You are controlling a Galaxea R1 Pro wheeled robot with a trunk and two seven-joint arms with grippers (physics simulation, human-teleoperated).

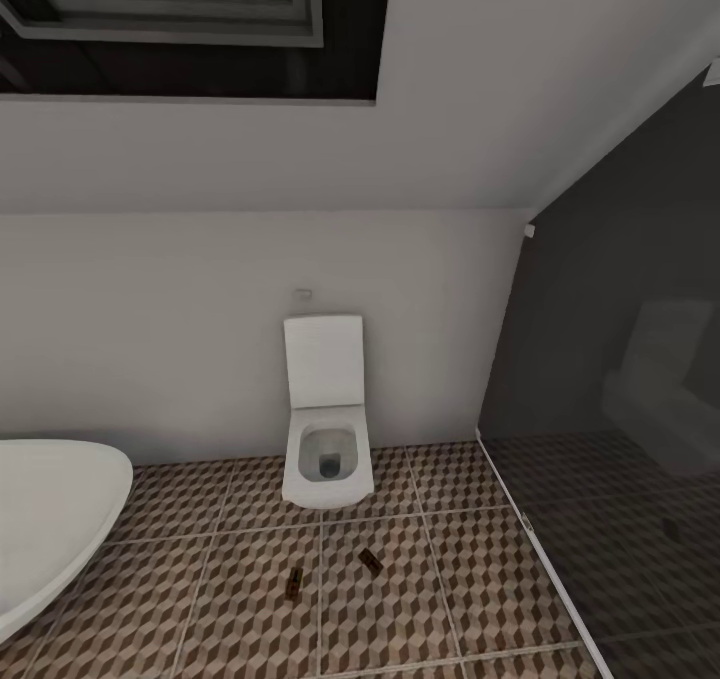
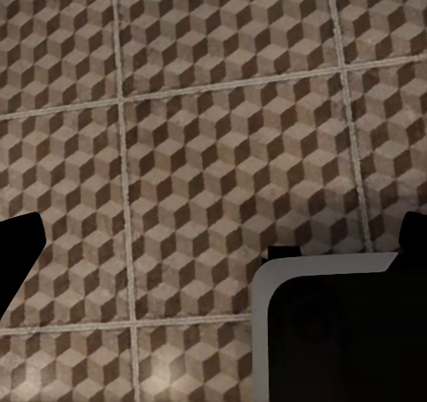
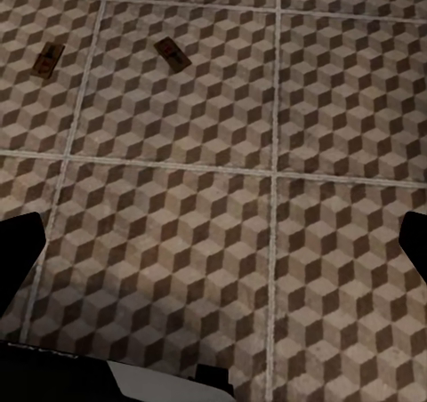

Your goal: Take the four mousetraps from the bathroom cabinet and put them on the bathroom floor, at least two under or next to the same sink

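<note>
Two mousetraps lie flat on the bathroom floor in front of the toilet: the left mousetrap at about 7 o'clock from the bowl, the right mousetrap at about 5 o'clock, near each other but apart. The bathtub rim sits at 9 o'clock, a dark glass partition at 3 o'clock. Each wrist view shows cube-patterned tile between dark fingertips of the left tool and right tool, both spread wide and holding nothing.
</note>
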